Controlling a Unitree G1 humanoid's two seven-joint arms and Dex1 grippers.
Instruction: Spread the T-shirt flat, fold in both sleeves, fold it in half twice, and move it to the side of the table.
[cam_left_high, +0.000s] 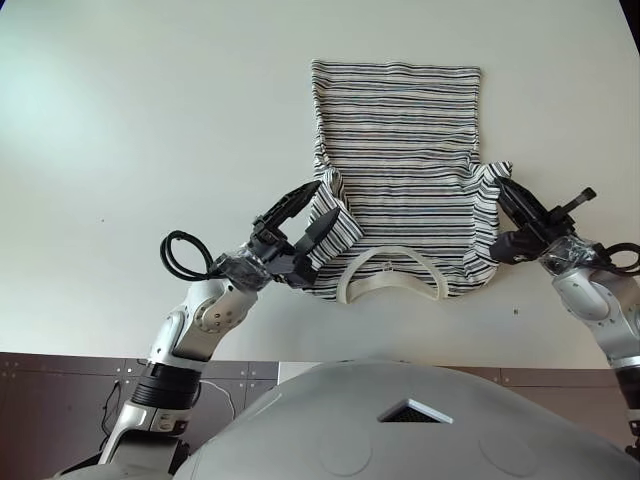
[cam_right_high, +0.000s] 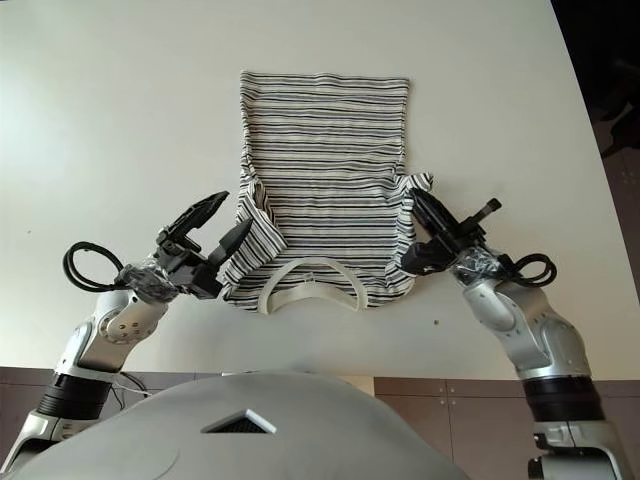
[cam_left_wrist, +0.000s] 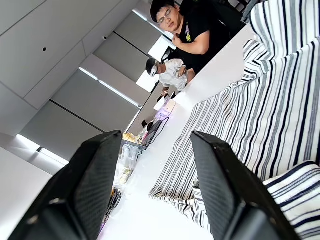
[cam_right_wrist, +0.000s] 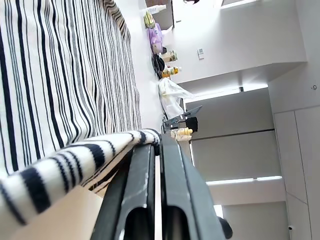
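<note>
A black-and-white striped T-shirt (cam_left_high: 400, 130) lies on the white table (cam_left_high: 150, 120), its white collar (cam_left_high: 390, 275) nearest me and its hem at the far side. The shirt's left sleeve (cam_left_high: 335, 225) lies bunched and turned in over the body. Just beside that sleeve my left gripper (cam_left_high: 312, 212) stands open with nothing between its fingers (cam_left_wrist: 95, 185). My right gripper (cam_left_high: 500, 186) is at the shirt's right shoulder, shut on the edge of the right sleeve (cam_right_wrist: 75, 160), which is raised slightly off the table.
Bare white tabletop spreads wide to the left of the shirt and beyond its hem, with a narrower strip on the right. The table's near edge (cam_left_high: 120, 352) runs just behind my arms.
</note>
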